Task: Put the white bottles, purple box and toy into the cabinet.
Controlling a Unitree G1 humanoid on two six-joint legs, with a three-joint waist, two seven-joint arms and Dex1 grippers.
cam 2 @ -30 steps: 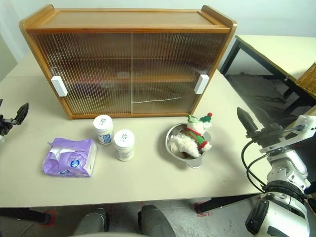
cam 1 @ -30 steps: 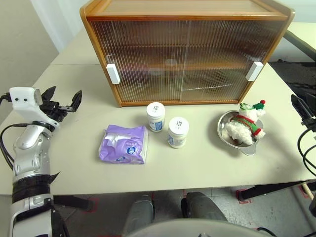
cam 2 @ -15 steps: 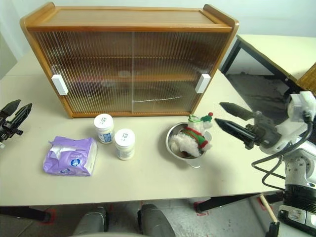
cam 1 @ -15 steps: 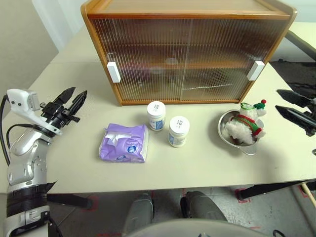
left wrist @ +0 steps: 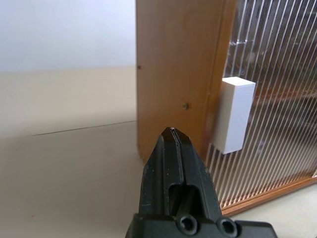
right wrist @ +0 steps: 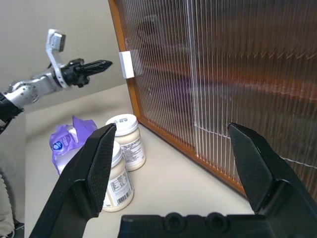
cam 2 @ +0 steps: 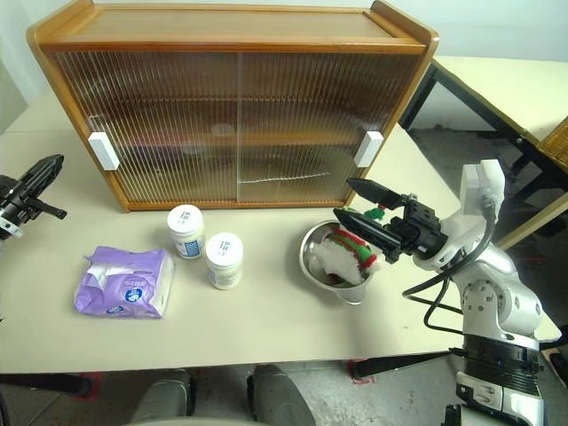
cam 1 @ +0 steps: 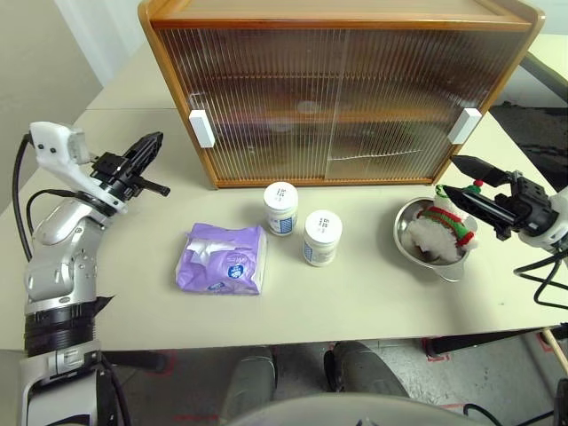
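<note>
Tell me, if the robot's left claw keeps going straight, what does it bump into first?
Probably the cabinet's wooden left end, right beside the white handle. The shut left claw points there with nothing between.

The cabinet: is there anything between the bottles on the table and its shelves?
Yes. Both ribbed sliding doors of the cabinet are closed across its front, so the shelves are shut off. The two white bottles stand on the table just before the doors, with nothing else between them.
</note>
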